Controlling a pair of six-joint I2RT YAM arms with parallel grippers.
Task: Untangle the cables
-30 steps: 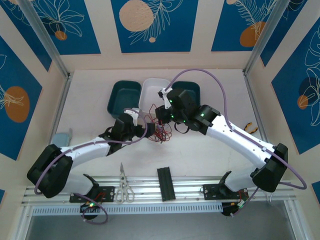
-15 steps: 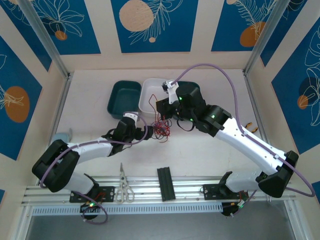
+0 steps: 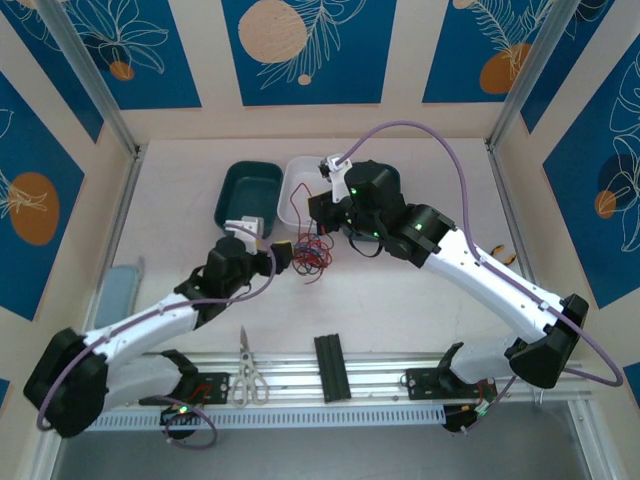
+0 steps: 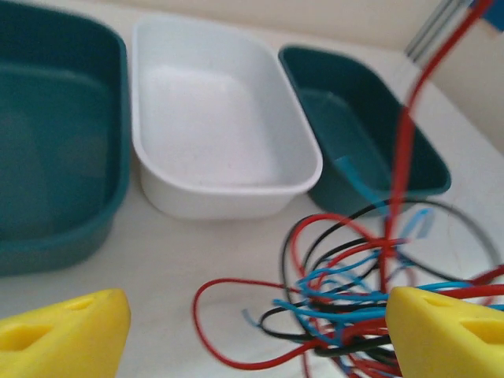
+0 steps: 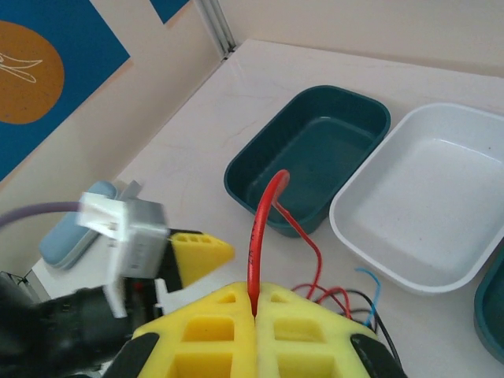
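Pinching one red cable point(image 5: 258, 236) in the right gripper point(image 5: 256, 309), with jaws pressed together on it, above the near rim of the white tray point(image 3: 297, 172). Holding that strand raised, seemingly for drawing it up and out of the knot while leaving the rest behind.

Leaving the cables point(image 3: 312, 256) as a loose heap of red, black and blue loops on the table just in front of the white tray, touching no tray.

Poising the left gripper point(image 4: 252, 339) low at the heap, on the near-left of the white tray, with jaws standing wide apart and nothing clamped, and with one yellow finger point(image 4: 445, 335) right against the wires. Likely positioning for pinning or taking the bundle, and so stopping it from trailing after the raised strand.

Counting three trays: the white one, plus one teal tray point(image 4: 55, 157) just beside its left wall and a second teal tray point(image 4: 370, 134) just beside its right wall. Counting two grippers, one pair of scissors point(image 3: 245, 378) and one black bar point(image 3: 332, 366), both lying well apart from the white tray, by the near rail. Counting three wire colours, but failing to tell the number of separate strands inside the tangle.
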